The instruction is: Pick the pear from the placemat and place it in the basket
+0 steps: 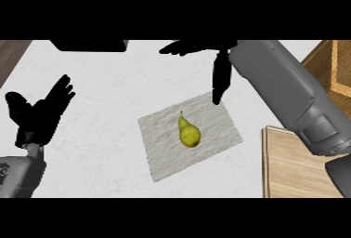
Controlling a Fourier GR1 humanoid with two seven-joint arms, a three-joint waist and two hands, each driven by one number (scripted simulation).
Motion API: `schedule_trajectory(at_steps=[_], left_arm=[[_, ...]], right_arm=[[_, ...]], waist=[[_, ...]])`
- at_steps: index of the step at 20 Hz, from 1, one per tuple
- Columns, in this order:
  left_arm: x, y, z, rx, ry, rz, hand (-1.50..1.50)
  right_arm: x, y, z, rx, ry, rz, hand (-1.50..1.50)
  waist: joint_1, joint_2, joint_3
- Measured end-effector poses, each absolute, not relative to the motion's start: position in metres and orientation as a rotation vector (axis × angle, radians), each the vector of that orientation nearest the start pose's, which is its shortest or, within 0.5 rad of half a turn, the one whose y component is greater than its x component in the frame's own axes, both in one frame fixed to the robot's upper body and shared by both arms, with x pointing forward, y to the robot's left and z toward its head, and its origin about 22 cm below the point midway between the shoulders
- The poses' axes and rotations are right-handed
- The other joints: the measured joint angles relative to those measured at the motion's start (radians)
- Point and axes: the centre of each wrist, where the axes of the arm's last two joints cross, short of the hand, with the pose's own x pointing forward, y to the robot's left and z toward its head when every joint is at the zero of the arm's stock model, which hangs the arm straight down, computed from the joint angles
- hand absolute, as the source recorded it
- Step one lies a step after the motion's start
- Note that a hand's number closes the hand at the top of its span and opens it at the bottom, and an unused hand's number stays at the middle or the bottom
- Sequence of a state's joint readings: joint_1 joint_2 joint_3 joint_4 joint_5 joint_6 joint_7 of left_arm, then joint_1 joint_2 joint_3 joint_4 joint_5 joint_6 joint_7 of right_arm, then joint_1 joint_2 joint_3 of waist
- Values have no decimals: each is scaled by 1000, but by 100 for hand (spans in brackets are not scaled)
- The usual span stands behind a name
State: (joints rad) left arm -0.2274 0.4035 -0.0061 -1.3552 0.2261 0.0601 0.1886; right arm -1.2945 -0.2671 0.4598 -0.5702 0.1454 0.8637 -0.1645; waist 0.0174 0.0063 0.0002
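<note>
A yellow pear (188, 133) lies on its side near the middle of a pale grey placemat (165, 155), its stem pointing toward the far edge of the view and its fat end toward the near edge. The placemat sits turned at an angle on the white, marbled counter (116, 69). The right hand (221, 65) hangs over the far part of the counter, its grey forearm (288, 93) reaching in from the right side of the view. Its fingers (221, 88) are straight and point down toward the far corner of the placemat, the tips just over that corner and short of the pear; other fingers spread out to the left near the top edge. It holds nothing. The left hand (37, 114) rests at the left side of the view, fingers up and spread, open and empty, well apart from the placemat. A light wooden board (291, 172) lies on the counter to the right of the placemat. A wooden basket (329, 60) shows partly at the upper right corner, behind the right forearm. A dark object (89, 45) sits at the top edge of the view, too cut off to identify.
</note>
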Motion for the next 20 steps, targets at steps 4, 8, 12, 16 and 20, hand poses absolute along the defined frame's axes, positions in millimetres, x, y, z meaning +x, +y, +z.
schedule_trajectory(at_steps=[4, 8, 12, 16, 20], left_arm=[[293, 312, 36, 180, -1395, -87, 0], [298, 308, 36, 183, -1392, -81, 0], [293, 312, 39, 182, -1390, -80, 0], [295, 307, 38, 181, -1389, -85, 0], [299, 313, 37, 179, -1388, -83, 0]], right_arm=[[446, -99, 161, 301, -1253, 1643, -150], [437, -87, 123, 343, -1278, 1580, -150], [428, -78, 98, 357, -1269, 1557, -150], [423, -70, 81, 330, -1221, 1612, -150], [417, -73, 57, 313, -1172, 1663, -150]], waist=[[-4, -2, 0], [-5, -2, 0], [-4, -3, 0], [-1, -2, 0], [-1, 0, 0]])
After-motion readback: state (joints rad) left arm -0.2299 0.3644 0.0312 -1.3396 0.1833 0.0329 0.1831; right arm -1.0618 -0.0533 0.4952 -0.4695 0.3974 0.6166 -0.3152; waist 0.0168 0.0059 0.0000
